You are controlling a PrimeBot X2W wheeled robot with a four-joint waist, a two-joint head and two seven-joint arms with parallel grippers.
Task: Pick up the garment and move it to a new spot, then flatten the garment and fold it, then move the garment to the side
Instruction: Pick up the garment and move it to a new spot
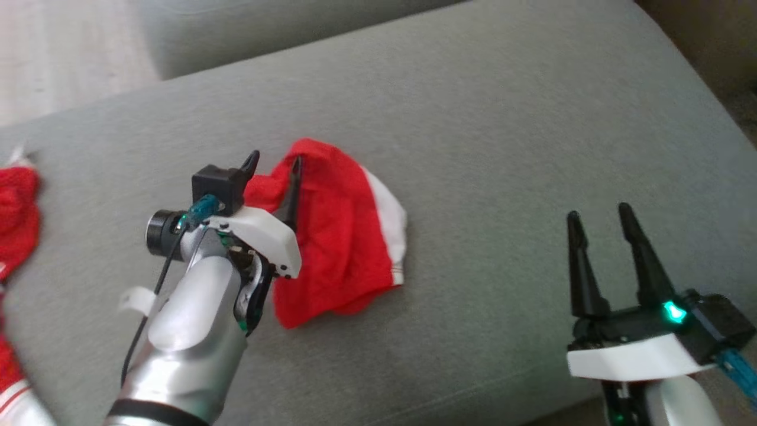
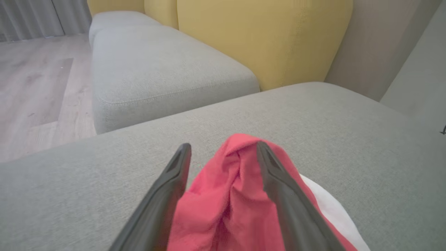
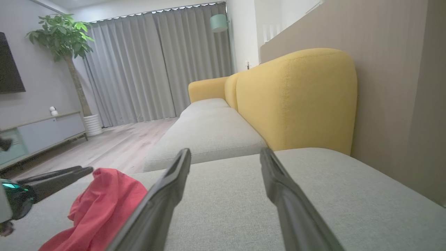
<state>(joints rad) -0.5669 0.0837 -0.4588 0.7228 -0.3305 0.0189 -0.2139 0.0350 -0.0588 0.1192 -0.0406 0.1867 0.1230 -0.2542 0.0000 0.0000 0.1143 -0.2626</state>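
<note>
Garment (image 1: 337, 248) lies fore-aft, white band (image 1: 387, 219) rightward; left fingers (image 1: 291, 198) wide astride it, right fingers (image 1: 641, 254) wide.

1. A grey seat (image 1: 473, 118) spans the middle of the head view; wood floor (image 1: 59, 53) shows upper left.
2. In the right wrist view, yellow backrests (image 3: 296, 101) stand centre right against a beige wall (image 3: 393, 87).
3. Grey curtains (image 3: 150, 69) hang upper centre, a mint lamp (image 3: 218, 22) beside them.
4. A potted tree (image 3: 66, 45) stands upper left, above a low cabinet (image 3: 45, 134) and beside a dark screen (image 3: 8, 66).
</note>
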